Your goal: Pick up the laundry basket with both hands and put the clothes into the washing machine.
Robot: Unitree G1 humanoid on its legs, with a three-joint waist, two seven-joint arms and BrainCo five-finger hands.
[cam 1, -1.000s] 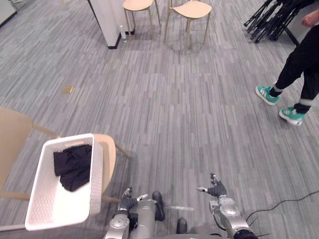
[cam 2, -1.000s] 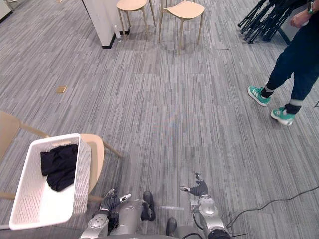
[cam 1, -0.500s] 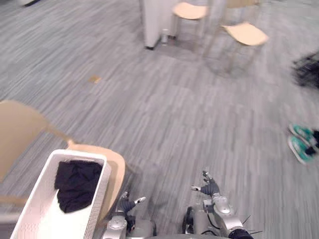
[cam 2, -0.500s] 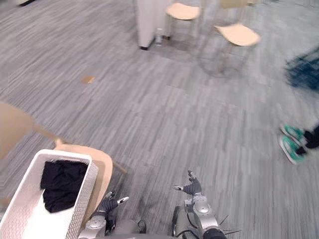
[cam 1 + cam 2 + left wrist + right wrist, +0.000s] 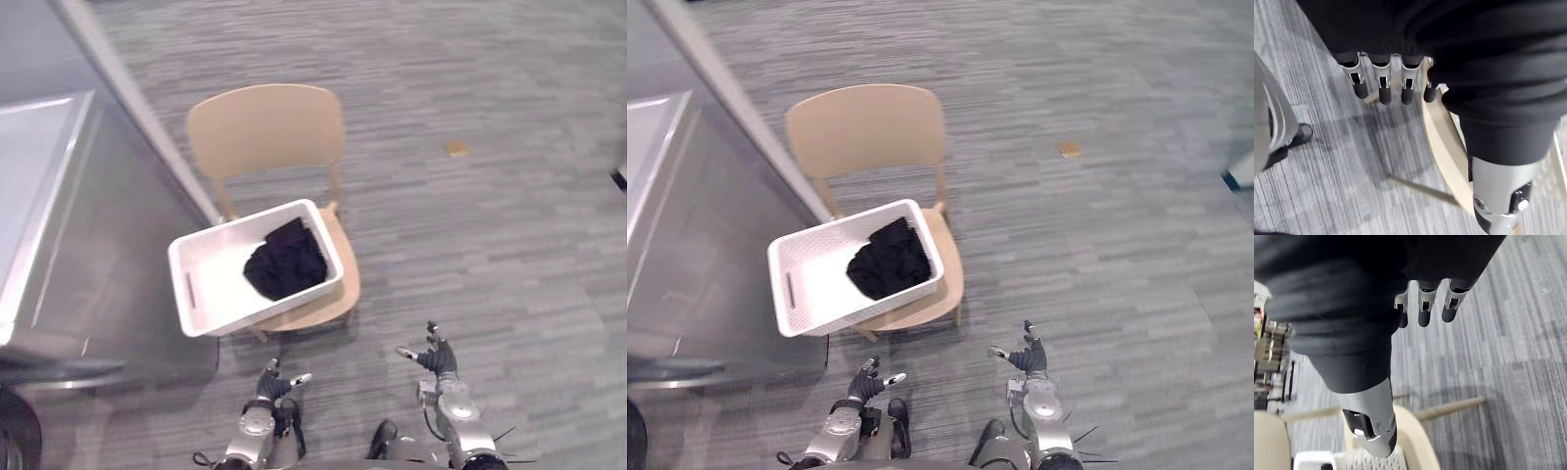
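Since a second ago my view has swung round, so the wooden chair (image 5: 266, 127) now stands ahead of me rather than off to my left. The white laundry basket (image 5: 211, 286) sits on its seat as it did before, with the black garment (image 5: 285, 261) bunched in its right end. My left hand (image 5: 274, 384) and right hand (image 5: 434, 358) hang low, fingers spread and empty, well short of the basket. The basket lies askew and overhangs the seat on the left. If one hand lands first, I judge it could tip or slide off. My rising left hand might also knock the seat edge.
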